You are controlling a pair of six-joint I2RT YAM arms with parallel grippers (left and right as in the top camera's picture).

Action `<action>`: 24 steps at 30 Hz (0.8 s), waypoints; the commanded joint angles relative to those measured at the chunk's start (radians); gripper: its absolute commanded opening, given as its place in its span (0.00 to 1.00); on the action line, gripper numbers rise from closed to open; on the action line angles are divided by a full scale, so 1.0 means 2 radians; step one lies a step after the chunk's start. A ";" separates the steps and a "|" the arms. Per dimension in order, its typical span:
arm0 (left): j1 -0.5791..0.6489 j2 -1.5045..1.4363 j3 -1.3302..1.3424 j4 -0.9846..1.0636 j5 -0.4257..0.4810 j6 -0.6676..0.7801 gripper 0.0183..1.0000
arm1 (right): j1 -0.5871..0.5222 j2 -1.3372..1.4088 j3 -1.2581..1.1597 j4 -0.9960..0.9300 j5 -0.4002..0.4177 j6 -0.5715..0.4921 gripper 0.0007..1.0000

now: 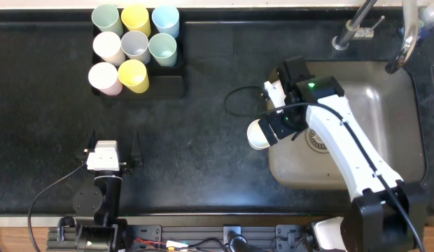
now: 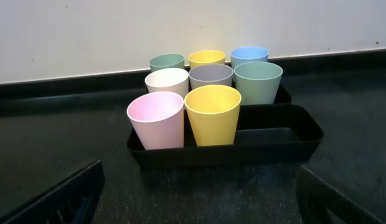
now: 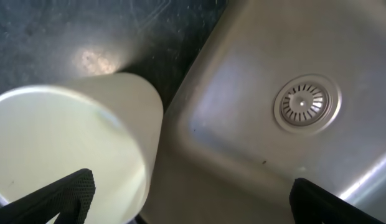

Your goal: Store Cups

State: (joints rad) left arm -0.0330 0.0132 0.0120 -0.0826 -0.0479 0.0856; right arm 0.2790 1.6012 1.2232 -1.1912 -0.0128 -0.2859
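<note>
Fingers [image 3: 59,196] of the right gripper [image 1: 274,130] stand wide apart and do not close on anything. One finger sits in front of the mouth of a cream cup [image 1: 257,135] and the other is over the steel sink [image 1: 374,98]. This cup stands upright at the sink's left rim, centre-right of the top view, where the black counter [image 1: 203,161] ends. At lower left, the left gripper [image 2: 199,171] is spread just as wide and holds nothing. It faces the black tray [image 2: 292,134] at upper left, where eight cups [image 2: 211,112] stand upright and close together.
</note>
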 commanded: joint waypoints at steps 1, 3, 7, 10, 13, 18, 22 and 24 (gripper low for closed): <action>-0.004 -0.005 -0.002 0.000 0.005 0.009 1.00 | -0.006 0.014 0.012 0.012 -0.006 -0.015 1.00; -0.004 -0.005 -0.002 0.000 0.005 0.009 1.00 | -0.006 0.018 0.012 0.013 -0.006 -0.017 1.00; -0.004 -0.005 -0.002 0.000 0.005 0.009 1.00 | -0.006 0.026 0.012 0.012 -0.011 -0.016 0.87; -0.004 -0.005 -0.002 0.000 0.005 0.009 1.00 | -0.002 0.030 0.012 0.012 -0.026 -0.016 0.05; -0.004 -0.005 -0.002 0.000 0.005 0.009 1.00 | 0.002 0.029 0.012 0.013 -0.029 -0.010 0.04; -0.004 -0.005 -0.002 0.001 0.005 0.009 1.00 | 0.009 0.026 0.044 0.003 -0.029 0.018 0.04; -0.004 -0.005 -0.002 0.000 0.005 0.009 1.00 | 0.026 0.018 0.141 -0.026 -0.028 0.047 0.04; -0.004 -0.005 -0.002 0.000 0.005 0.009 1.00 | 0.048 0.018 0.223 -0.043 -0.021 0.067 0.04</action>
State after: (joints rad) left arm -0.0330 0.0128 0.0120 -0.0826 -0.0475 0.0860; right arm 0.3229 1.6585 1.4841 -1.2705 -0.0620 -0.2218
